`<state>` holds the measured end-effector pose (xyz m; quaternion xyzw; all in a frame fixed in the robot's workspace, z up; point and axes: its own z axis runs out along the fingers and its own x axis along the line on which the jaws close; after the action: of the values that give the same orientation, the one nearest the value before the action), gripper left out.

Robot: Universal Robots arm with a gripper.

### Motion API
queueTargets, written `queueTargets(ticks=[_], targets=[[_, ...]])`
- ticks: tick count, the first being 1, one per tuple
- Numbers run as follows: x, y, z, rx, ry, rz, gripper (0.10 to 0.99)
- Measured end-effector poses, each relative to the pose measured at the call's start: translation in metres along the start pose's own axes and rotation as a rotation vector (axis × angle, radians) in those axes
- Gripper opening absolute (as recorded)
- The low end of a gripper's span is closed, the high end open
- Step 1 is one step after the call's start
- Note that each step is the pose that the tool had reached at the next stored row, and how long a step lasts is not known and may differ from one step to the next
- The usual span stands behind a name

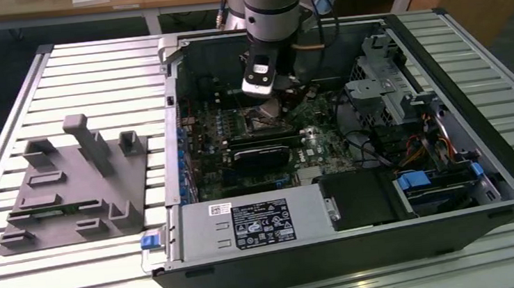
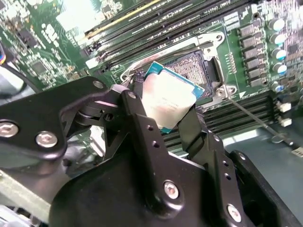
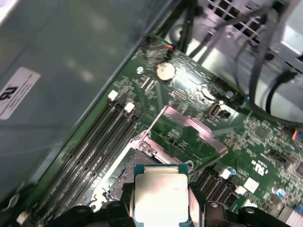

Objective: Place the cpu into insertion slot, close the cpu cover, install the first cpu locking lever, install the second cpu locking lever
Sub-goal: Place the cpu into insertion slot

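Pale silvery metal forms the flat face of the cpu (image 2: 166, 97), a thin square chip with a teal rim. It is clamped by opposite edges between the matte black fingers (image 2: 142, 124) of the gripper (image 2: 166, 108) (closed to the chip's width). The chip is held tilted, just above the insertion slot (image 2: 199, 66), whose dark centre lies uncovered on the green motherboard (image 2: 42, 56).

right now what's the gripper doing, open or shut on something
Gripper: jaws shut on the cpu, which is not yet seated in the insertion slot.
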<state>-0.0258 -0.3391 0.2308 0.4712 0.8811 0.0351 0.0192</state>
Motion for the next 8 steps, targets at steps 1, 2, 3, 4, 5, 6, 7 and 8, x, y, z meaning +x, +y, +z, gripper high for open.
queueTargets(ticks=[1,2,3,4,5,6,7,8], targets=[[0.0,0.0,0.0003,0.0,-0.0014,0.018,0.541],[0.0,0.0,0.0004,0.0,-0.0027,0.034,0.541],[0.0,-0.0001,0.0006,0.0,-0.0041,0.051,0.541],[0.0,-0.0001,0.0008,0.0,-0.0055,0.068,0.541],[0.0,-0.0001,0.001,0.0,-0.0069,0.085,0.541],[0.0,-0.0001,0.001,0.0,-0.0081,0.1,0.541],[0.0,-0.0001,0.0011,0.0,-0.0095,0.116,0.541],[0.0,-0.0001,0.0012,0.0,-0.0108,0.13,0.541]])
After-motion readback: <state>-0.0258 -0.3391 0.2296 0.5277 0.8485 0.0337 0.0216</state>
